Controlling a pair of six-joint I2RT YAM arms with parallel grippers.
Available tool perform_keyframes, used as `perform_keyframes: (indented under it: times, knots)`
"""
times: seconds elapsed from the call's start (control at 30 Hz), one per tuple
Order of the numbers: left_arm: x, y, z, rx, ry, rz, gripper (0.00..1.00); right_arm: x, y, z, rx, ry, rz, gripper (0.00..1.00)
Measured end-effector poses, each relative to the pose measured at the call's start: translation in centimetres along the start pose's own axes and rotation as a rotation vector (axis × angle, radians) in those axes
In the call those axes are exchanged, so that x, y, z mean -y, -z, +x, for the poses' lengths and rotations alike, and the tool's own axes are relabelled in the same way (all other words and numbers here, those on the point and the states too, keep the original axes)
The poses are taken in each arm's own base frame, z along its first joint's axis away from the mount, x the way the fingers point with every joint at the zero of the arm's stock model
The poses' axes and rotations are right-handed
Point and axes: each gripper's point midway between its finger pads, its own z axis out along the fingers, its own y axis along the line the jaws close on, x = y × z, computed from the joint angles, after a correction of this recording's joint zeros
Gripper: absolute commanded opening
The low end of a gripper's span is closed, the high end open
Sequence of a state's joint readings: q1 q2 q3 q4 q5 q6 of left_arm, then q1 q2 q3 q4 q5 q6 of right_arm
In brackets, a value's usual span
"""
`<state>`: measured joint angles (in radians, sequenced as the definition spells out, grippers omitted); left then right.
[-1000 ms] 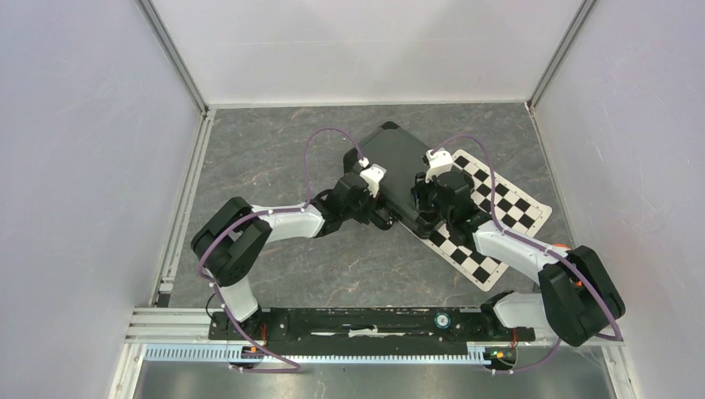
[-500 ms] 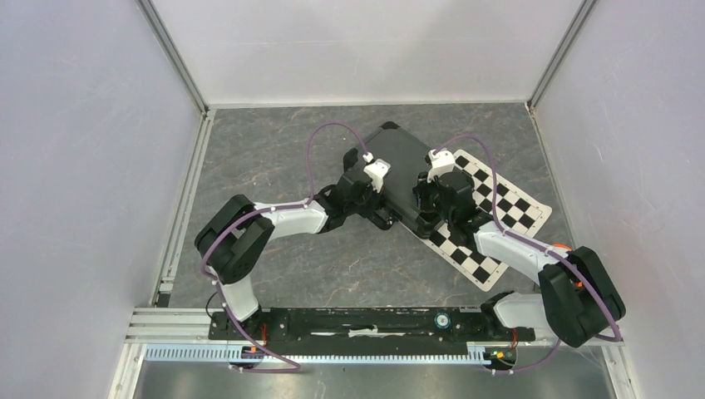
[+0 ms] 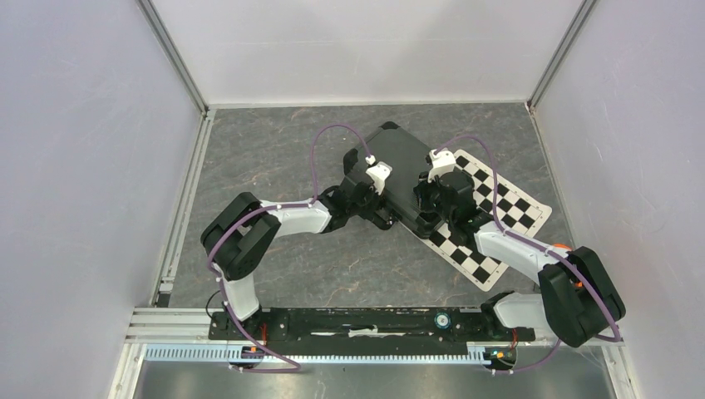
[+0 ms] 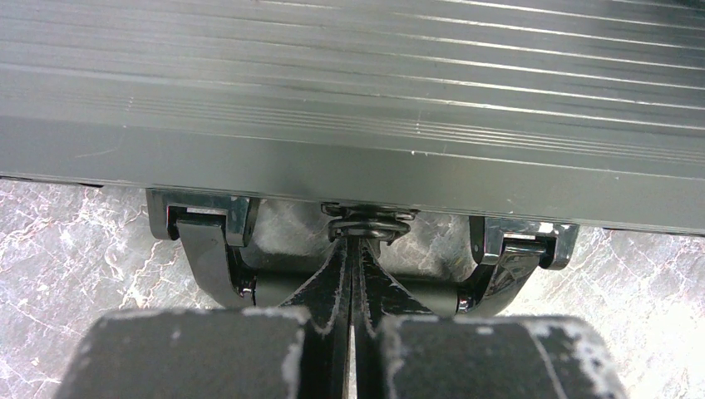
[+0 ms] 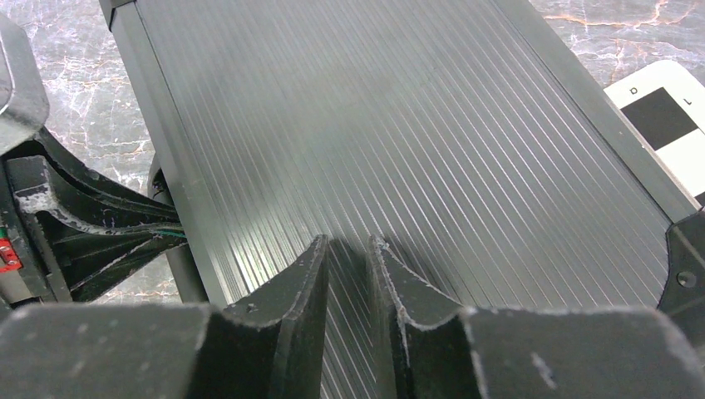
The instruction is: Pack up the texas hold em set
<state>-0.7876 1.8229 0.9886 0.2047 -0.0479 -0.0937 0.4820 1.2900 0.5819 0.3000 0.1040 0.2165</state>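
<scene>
- A black, ribbed, rectangular hard case (image 3: 401, 170) lies shut and flat on the grey marbled counter (image 3: 274, 150). Its far right corner rests on a black-and-white checkered mat (image 3: 507, 208).
- The left claw (image 4: 356, 245) is closed, its two fingers pressed together with nothing visibly between them.
- Directly ahead of the left claw's tips is the case's long side wall, running crosswise from the claw's left to its right.
- The tips almost touch a small round metal ring (image 4: 370, 226) at the middle of that wall. I cannot tell whether they make contact.
- The case's black curved carrying handle (image 4: 212, 258) spans both sides of the left claw, just under its fingers.
- The right claw (image 5: 347, 245) sits over the lid with its fingers slightly parted and holding nothing. The lid's ribs stretch away lengthwise in front of it.
- No chips, cards or dice show outside the case.
- Judgement: the left claw is nearer the fastening side, so any latching or lifting turns on the ring and handle directly in front of it, while the right claw is placed to press the lid down.
</scene>
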Motion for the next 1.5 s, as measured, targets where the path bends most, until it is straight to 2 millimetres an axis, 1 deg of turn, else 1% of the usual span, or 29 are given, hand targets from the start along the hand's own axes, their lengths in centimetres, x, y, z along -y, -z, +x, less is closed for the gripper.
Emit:
perform_keyframes:
  times: [0.9,1.0,1.17,1.5]
  knots:
    - [-0.1,-0.5,0.4,-0.005,-0.011,-0.016,0.02,-0.1,0.0,0.0,0.000,-0.002,-0.010,0.27]
    - [0.0,-1.0,-0.1,0.025,-0.009,-0.013,0.02,0.0,-0.1,0.0,0.002,-0.004,-0.008,0.27]
    - [0.1,-2.6,-0.6,0.084,-0.006,-0.009,0.02,0.0,-0.1,-0.1,0.006,-0.008,-0.009,0.27]
    - [0.0,-2.9,-0.7,0.110,-0.004,-0.012,0.02,-0.1,-0.2,-0.1,0.008,-0.013,-0.015,0.27]
